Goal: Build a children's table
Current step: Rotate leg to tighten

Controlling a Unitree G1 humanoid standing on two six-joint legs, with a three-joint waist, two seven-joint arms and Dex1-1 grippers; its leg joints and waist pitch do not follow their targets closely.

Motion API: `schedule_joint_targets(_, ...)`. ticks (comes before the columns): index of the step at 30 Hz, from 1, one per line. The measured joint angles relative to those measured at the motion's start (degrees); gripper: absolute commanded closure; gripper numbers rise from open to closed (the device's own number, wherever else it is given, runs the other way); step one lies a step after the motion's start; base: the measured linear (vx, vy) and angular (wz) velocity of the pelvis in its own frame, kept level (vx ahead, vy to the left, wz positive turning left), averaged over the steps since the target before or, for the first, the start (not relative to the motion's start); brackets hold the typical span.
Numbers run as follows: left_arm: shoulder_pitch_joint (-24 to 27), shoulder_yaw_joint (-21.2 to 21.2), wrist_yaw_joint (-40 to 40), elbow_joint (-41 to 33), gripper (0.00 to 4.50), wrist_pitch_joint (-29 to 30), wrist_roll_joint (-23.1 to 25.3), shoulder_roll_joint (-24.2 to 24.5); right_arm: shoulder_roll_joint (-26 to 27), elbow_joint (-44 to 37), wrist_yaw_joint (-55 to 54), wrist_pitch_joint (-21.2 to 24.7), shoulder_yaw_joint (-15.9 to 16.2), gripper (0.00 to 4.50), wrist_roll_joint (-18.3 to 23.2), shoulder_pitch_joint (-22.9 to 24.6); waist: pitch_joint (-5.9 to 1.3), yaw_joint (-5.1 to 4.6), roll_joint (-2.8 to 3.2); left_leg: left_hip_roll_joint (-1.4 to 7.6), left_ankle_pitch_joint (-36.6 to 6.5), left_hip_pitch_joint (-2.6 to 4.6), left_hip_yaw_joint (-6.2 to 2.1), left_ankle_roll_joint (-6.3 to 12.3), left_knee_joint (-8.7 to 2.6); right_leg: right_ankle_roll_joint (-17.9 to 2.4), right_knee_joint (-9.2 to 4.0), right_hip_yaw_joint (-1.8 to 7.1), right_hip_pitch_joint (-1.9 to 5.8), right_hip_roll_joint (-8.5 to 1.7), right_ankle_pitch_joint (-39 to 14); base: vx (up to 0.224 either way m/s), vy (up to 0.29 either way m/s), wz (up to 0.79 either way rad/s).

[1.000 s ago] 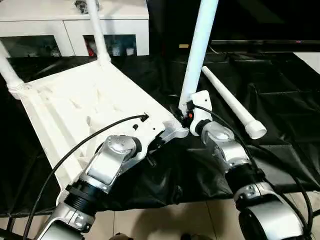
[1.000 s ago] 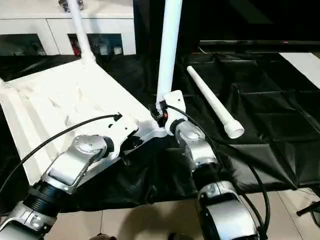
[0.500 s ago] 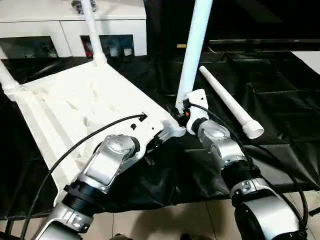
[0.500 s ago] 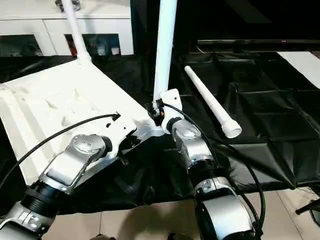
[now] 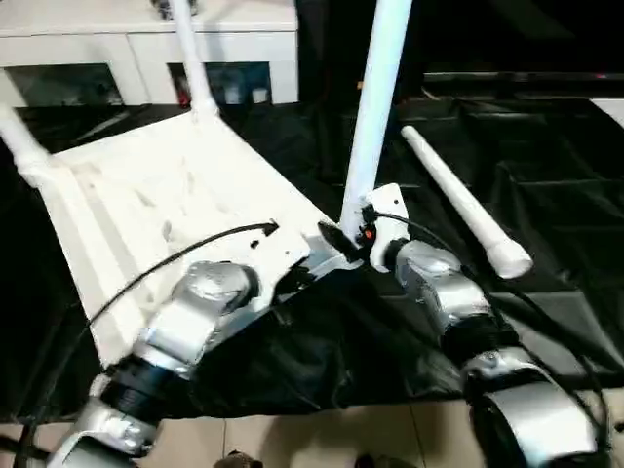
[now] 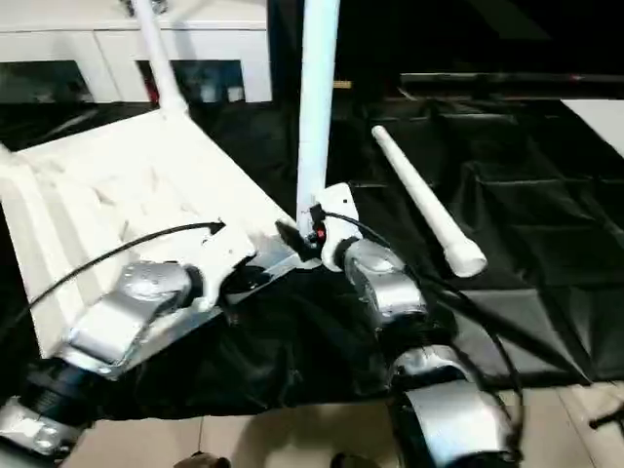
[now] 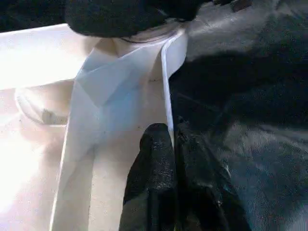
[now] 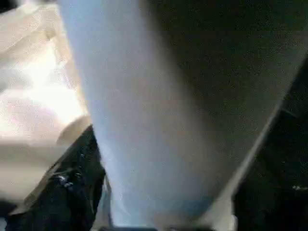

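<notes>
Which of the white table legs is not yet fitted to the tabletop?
The leg lying loose on the black sheet, to the right of the right hand. The others stand upright in corners of the upturned tabletop.

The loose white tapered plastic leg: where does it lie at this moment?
The loose white tapered plastic leg lies flat on the black sheet, to the right of the upright leg and the right gripper.

Children's table [image 5: 166, 195]: all white, ribbed underside, legs plain white. Loose leg [image 5: 463, 200], right side: white. Ground sheet [image 5: 546, 185]: glossy black, creased. Cabinet [image 5: 146, 39], far left: white with dark glass doors. Floor [image 5: 322, 439], near edge: beige tile. Forearms [image 5: 444, 297]: silver with black cables.
</notes>
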Motion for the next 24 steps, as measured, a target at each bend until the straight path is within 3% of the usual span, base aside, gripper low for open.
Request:
schedule_joint_targets(7,0.2,0.4,-9.4,2.9,4.50,-7.2,-1.8,4.9,-4.9,-7.8,14.9,0.2,4.7,0.68,0.3,4.8,0.00,2.12,0.00,0.00,0.0,-0.12,0.32,-0.04,0.11,0.0,0.02,0.39,-0.01,-0.03,0.0,0.000,0.000,0.00)
schedule_joint_targets(15,0.3,-0.3,-15.8,5.1,4.50,-11.4,-3.0,7.4,-9.2,-12.8,25.0,0.8,7.9,0.68,0.6,7.0,0.00,2.52,-0.01,-0.05,0.0,-0.09,0.74,-0.02,0.18,0.1,0.11,1.10,0.20,0.01,-0.1,0.000,0.000,0.00)
schedule_joint_targets(16,0.3,-0.4,-16.7,5.2,4.50,-11.8,-3.1,7.7,-9.8,-13.5,26.2,1.0,8.3,0.93,0.6,7.1,0.00,2.57,-0.01,-0.05,0.0,-0.09,0.74,-0.01,0.18,0.1,0.11,1.11,0.24,0.01,-0.1,0.000,0.000,0.00)
schedule_joint_targets(24,0.1,-1.2,-21.8,7.2,4.50,-16.1,-3.3,9.1,-12.1,-16.2,32.7,2.9,10.5,1.51,0.6,7.7,0.00,3.25,-0.01,-0.04,0.0,0.16,0.73,-0.01,0.18,0.3,0.10,1.17,0.65,0.00,-0.2,0.000,0.000,0.00)
